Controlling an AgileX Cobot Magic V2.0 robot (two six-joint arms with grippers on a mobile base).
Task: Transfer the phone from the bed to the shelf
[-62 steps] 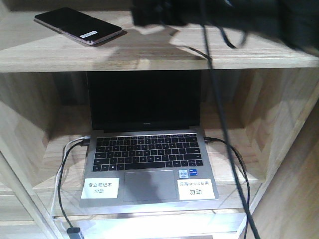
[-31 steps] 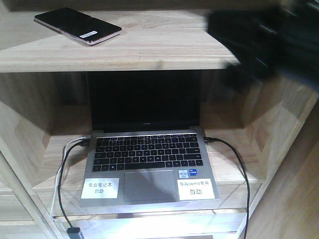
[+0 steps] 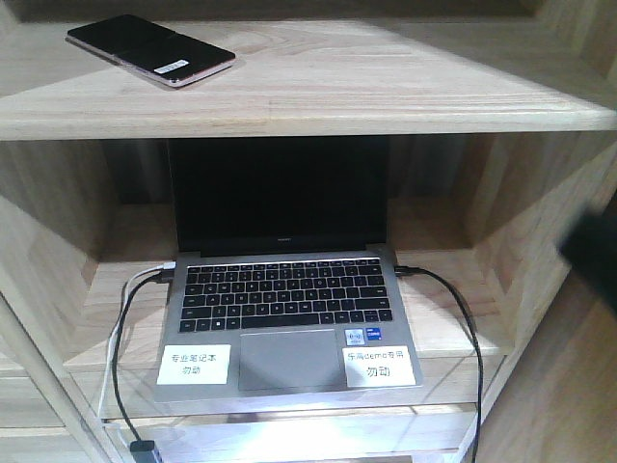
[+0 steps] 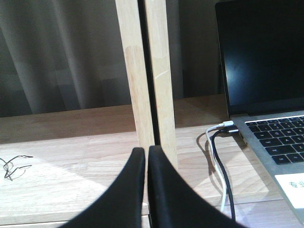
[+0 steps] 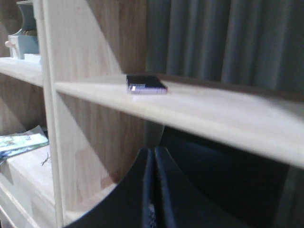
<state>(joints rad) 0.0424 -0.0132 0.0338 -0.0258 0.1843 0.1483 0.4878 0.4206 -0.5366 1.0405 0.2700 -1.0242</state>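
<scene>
Phone (image 3: 151, 50) (barcode sticker) on shelf (image 3: 386, 96); laptop (image 3: 287, 289) label "demo"; both pincers together.

Left gripper (image 4: 146, 154): two smooth matte black fingers, curved, tapering to narrow tips. Right gripper (image 5: 153, 154): same black curved form noted.

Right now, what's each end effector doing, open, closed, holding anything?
Left end effector: closed, holding nothing.
Right end effector: closed, holding nothing; the phone lies on the shelf.
</scene>
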